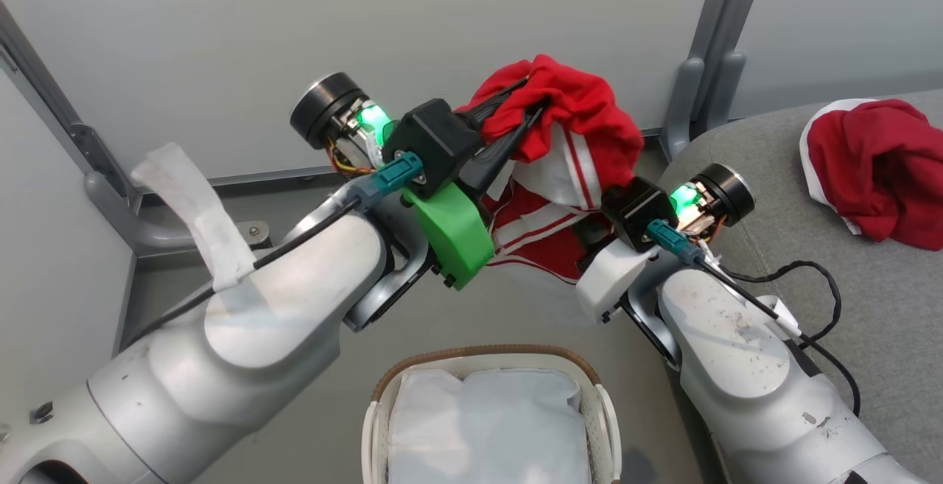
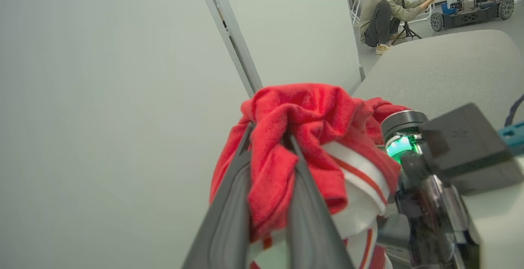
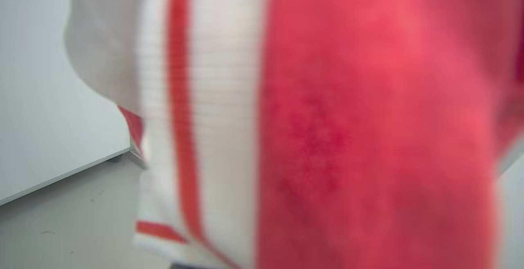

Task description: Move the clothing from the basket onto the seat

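My left gripper (image 1: 534,97) is shut on a bright red garment (image 1: 582,123) with white stripes and holds it up in the air above the floor, left of the grey sofa (image 1: 847,307). In the left wrist view the two dark fingers (image 2: 229,203) pinch a fold of the red garment (image 2: 303,117). My right gripper's black body (image 1: 635,206) sits against the hanging cloth and its fingers are hidden behind it. A blurred red and white garment (image 3: 327,129) hangs close in the right wrist view. A second red garment (image 1: 877,167) lies on the sofa. The white basket (image 1: 479,355) stands below.
A plain white sheet (image 1: 486,425) lies in the basket. Grey partition walls with metal posts (image 1: 707,64) stand behind. A black cable (image 1: 810,270) trails over the sofa. Far off, a person (image 2: 385,11) crouches by a wheeled machine (image 2: 470,7).
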`<state>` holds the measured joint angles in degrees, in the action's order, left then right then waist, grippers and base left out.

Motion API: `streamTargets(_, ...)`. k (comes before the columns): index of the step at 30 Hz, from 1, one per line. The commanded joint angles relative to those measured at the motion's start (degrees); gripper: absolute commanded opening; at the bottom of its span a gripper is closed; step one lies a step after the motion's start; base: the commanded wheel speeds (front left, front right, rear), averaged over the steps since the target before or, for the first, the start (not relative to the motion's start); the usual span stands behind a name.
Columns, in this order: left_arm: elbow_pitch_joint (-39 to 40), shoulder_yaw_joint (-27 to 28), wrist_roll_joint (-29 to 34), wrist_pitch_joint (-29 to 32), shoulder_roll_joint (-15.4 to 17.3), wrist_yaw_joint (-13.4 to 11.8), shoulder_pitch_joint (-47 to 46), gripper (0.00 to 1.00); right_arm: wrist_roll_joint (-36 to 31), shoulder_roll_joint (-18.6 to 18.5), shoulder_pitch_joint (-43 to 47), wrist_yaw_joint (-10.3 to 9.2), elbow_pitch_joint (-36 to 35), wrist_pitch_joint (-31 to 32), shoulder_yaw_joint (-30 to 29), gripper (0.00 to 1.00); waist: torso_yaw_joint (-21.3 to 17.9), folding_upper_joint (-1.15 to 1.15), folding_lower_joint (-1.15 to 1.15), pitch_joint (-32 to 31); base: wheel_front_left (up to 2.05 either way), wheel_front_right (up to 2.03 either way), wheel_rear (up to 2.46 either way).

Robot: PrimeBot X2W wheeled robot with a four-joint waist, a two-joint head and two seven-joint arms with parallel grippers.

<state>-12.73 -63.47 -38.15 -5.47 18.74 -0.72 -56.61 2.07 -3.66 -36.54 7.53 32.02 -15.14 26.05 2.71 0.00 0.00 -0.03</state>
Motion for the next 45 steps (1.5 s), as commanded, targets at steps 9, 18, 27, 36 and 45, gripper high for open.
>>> streamTargets(9,-4.24,1.84,-2.93,-4.84,1.68,-1.90,6.78,0.99,1.64,-1.10,0.83,-0.08,-0.88,-0.01,0.06,0.00,-0.12,0.00,0.00,0.87,0.00,0.00,0.00)
streamTargets(18,-8.80,3.41,-4.21,-9.17,0.00,-3.05,13.99,1.00,1.63,-1.63,1.98,-0.07,-1.26,-0.01,-2.69,0.00,-0.31,0.00,0.00,1.88,0.00,0.00,0.00)
streamTargets(27,-10.08,8.35,-2.01,-9.72,-3.40,-3.23,22.84,1.00,0.58,-1.95,3.59,-0.07,-1.83,-0.01,-6.06,0.00,-0.31,0.00,0.00,2.93,0.00,0.00,0.00)
streamTargets(36,-9.53,15.66,3.85,-9.67,-7.93,-0.66,30.94,1.00,-0.06,-2.08,5.06,-0.07,-2.79,-0.01,-8.47,0.00,-1.16,0.00,0.00,4.15,0.00,0.00,0.00)
streamTargets(45,-9.37,21.44,9.17,-9.66,-10.36,2.19,32.77,1.00,-0.61,-2.19,4.16,-0.08,-3.85,-0.01,-10.43,0.00,-6.46,0.00,0.00,7.58,0.00,0.00,0.00)
